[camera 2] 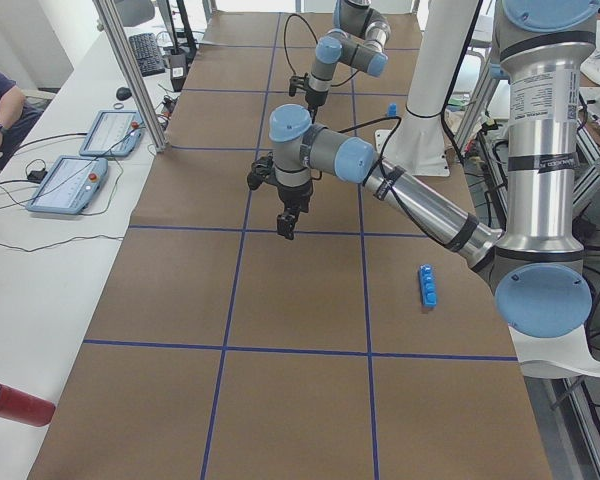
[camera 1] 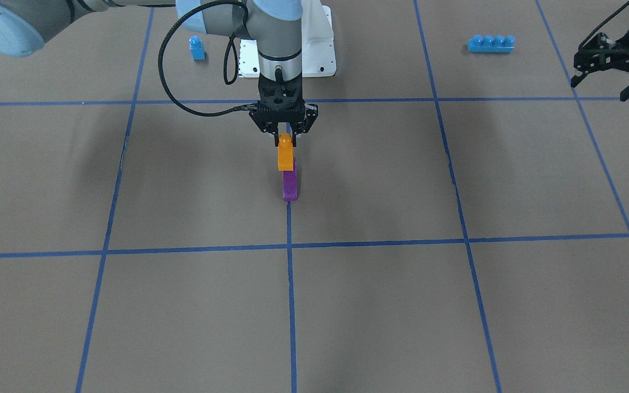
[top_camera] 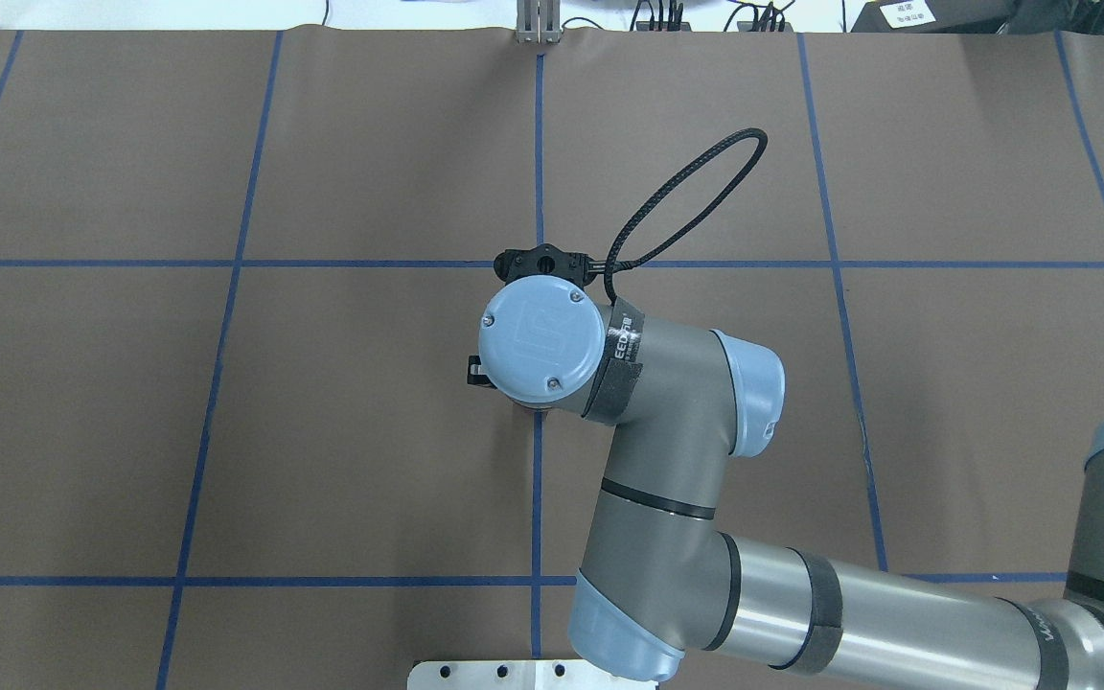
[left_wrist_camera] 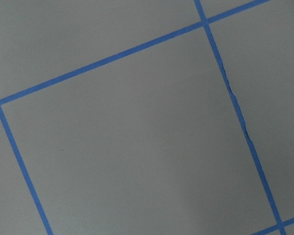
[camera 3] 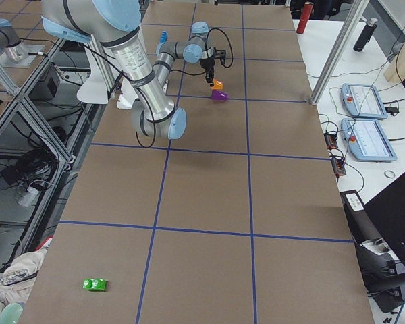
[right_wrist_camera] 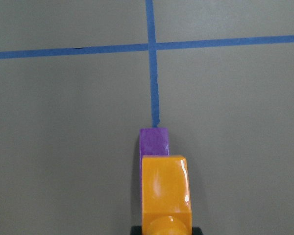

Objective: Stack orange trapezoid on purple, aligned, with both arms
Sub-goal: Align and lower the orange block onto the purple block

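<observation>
**Placement Hazard: Offset Stack**

The orange trapezoid (camera 1: 285, 157) hangs below the jaws of the right gripper (camera 1: 286, 132), pinched at its stud end. The purple (camera 1: 290, 186) sits directly beneath it, slightly off to one side in the wrist view. Whether the two touch cannot be told. Release at this offset risks a misaligned seat, because glossy, slanted plastic slides or topples readily. The left gripper (camera 1: 603, 86) stands well apart, its jaws spread and empty.

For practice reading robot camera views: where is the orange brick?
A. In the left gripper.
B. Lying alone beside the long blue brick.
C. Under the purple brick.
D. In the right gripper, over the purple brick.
D: the right gripper is closed on the orange brick at its stud end, holding it directly over the purple brick.
</observation>
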